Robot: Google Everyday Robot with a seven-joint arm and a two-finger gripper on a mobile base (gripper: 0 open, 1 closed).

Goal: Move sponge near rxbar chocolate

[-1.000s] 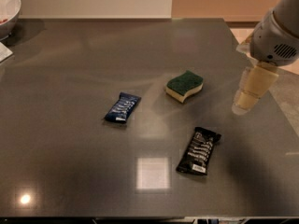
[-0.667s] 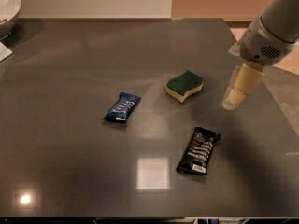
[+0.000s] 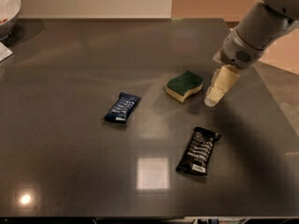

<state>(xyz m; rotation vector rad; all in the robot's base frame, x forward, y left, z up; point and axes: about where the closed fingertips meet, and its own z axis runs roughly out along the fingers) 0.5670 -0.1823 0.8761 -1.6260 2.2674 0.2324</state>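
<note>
The sponge (image 3: 184, 86), dark green on top with a pale yellow body, lies flat on the dark table (image 3: 70, 78) right of centre. The rxbar chocolate (image 3: 198, 150), a flat black wrapper with white lettering, lies nearer the front, below and slightly right of the sponge. My gripper (image 3: 216, 93) hangs from the arm at the upper right, its pale fingers pointing down just to the right of the sponge, close to it. It holds nothing.
A shorter blue-wrapped bar (image 3: 122, 108) lies left of the sponge. A white bowl (image 3: 7, 8) sits at the far left back corner, with a white object (image 3: 3, 52) below it. The table's right edge runs close behind the arm.
My gripper has moved left and down toward the sponge, from beyond its right side to just beside it. The sponge and both bars have not moved.
</note>
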